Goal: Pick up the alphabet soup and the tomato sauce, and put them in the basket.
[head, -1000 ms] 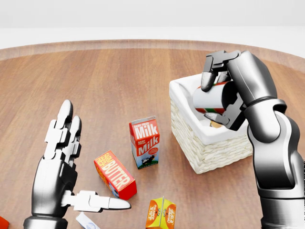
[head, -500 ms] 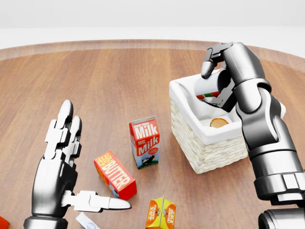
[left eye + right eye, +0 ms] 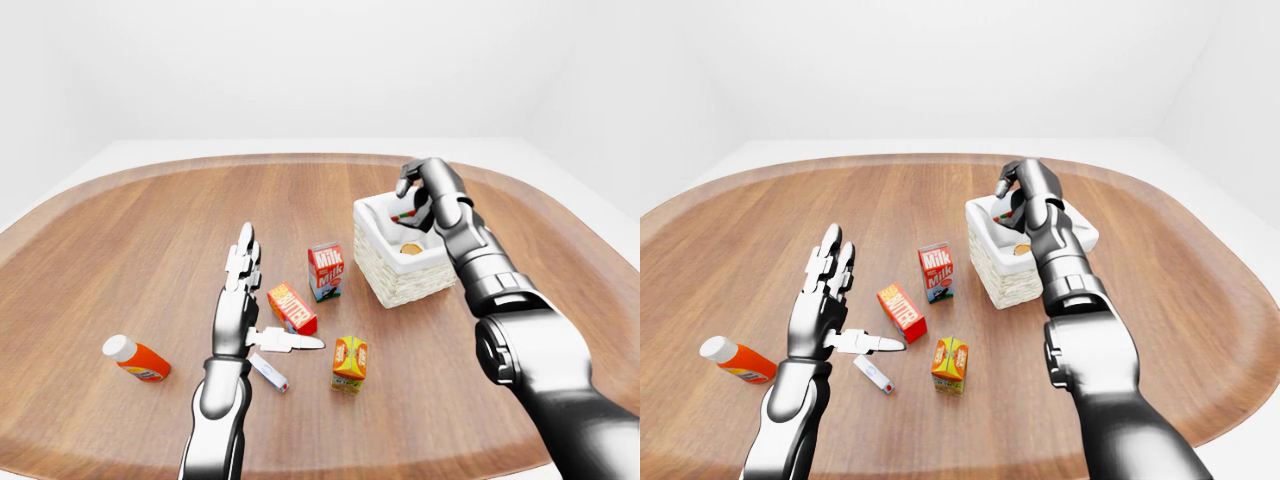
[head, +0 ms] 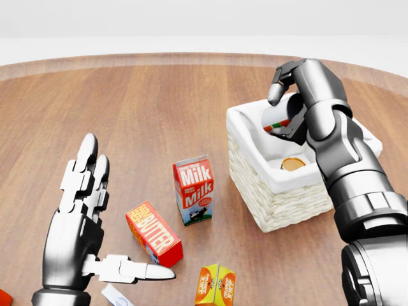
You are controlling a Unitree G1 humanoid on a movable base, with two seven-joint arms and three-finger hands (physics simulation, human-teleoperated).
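Fingers (image 4: 278, 89) of the right hand (image 4: 303, 105) curl round a rigid, likely slippery can (image 4: 278, 118) over the basket (image 4: 280, 197), best held across its sides; left hand (image 4: 80, 217) spread

Light: bright, even and diffuse, with no single source evident.
Shadows: faint, soft patches under the cartons on the worktop (image 3: 150, 250).
Glare: soft highlights on the metallic arms.
Sharpness: crisp everywhere, no blur.
Distortion: none evident.
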